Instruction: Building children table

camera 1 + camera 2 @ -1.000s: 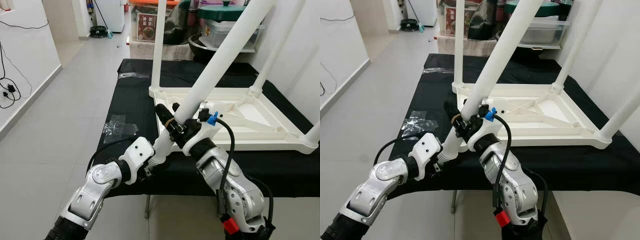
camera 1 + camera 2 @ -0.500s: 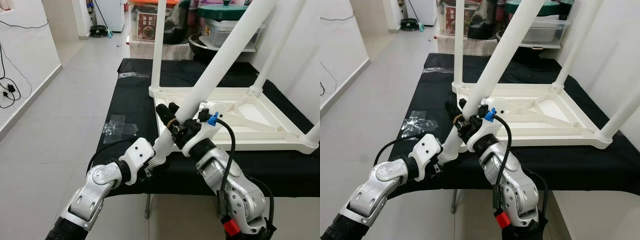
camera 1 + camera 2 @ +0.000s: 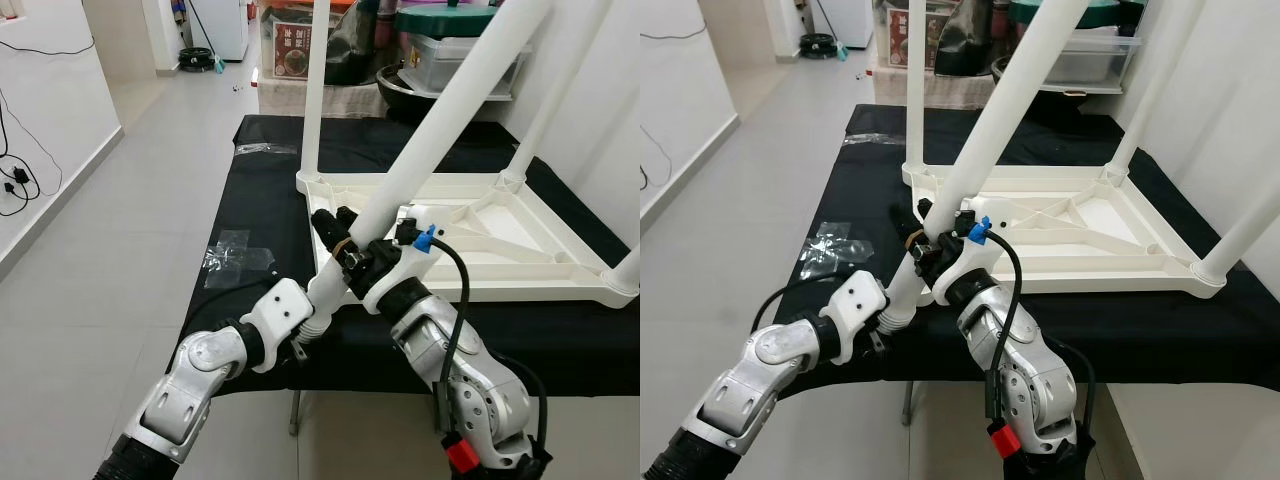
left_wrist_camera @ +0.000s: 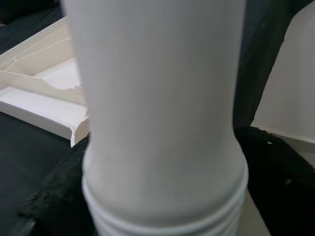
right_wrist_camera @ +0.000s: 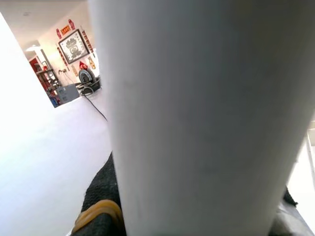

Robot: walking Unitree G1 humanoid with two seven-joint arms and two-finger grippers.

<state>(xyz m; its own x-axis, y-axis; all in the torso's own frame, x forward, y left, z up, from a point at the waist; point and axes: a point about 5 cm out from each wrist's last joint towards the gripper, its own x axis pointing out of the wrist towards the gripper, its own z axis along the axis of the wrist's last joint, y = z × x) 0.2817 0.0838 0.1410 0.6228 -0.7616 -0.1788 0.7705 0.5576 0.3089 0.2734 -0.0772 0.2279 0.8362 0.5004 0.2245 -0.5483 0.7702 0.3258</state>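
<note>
I have both hands on the loose table leg (image 3: 440, 110), which slants from low near me up and away over the bench (image 3: 265, 215). My left hand (image 3: 312, 322) is clamped round its threaded lower end, which I take to be the end meant for a socket, while my right hand (image 3: 345, 245) is closed around the shaft just above to steady the long lever. That lower end hangs just off the bench's near edge, beside the near left corner of the upturned tabletop (image 3: 520, 275), so I judge the empty corner is the target. Three legs already stand in the other corners, so the swing room is toward the open floor (image 3: 120, 230) on my left; storage boxes (image 3: 455, 50) crowd the far end.
</note>
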